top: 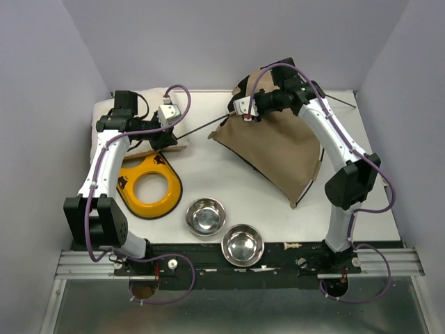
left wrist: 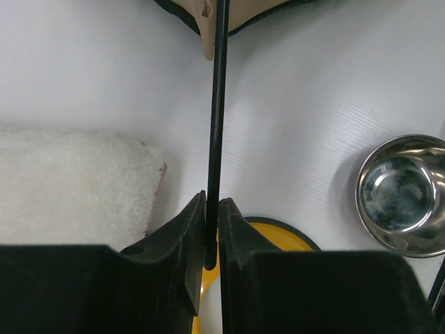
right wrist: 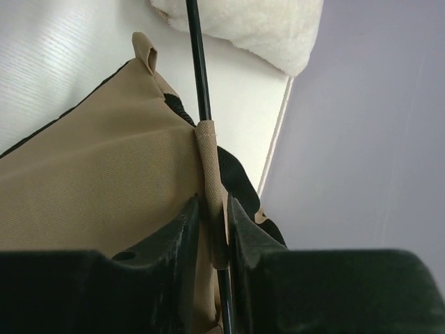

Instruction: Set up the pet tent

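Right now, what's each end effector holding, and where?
Left end effector: black tent pole, near its free end. Right end effector: pole's tan fabric sleeve.

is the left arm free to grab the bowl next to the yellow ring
Probably not yet: the left gripper is shut on the tent's black pole. The bowl itself sits uncovered, so it looks reachable once the pole is let go.

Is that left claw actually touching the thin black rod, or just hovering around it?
Touching. The left wrist view shows the black pole pinched between the two fingers of the left gripper, with no gap visible on either side.
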{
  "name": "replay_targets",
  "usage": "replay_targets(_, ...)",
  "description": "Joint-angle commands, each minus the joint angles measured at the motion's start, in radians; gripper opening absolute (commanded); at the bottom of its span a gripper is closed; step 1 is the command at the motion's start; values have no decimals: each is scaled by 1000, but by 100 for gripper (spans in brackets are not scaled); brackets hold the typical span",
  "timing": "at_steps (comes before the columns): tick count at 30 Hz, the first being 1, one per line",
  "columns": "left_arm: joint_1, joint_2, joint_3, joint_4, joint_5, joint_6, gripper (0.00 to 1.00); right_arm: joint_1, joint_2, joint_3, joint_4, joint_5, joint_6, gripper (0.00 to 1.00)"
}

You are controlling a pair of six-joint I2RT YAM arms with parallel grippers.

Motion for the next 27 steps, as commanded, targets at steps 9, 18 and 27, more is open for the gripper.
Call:
replay_targets(9, -69, -6, -12, 128, 52, -55, 0, 15, -20, 28, -25, -33, -2, 23)
replay_targets(18, -237, -27, -117, 582, 55, -302, 0, 33, -14, 25, -35, -62, 2, 23)
replay_targets(27, -290, 36, -115, 927, 46, -512, 0, 52, -40, 11, -58, -87, -13, 30)
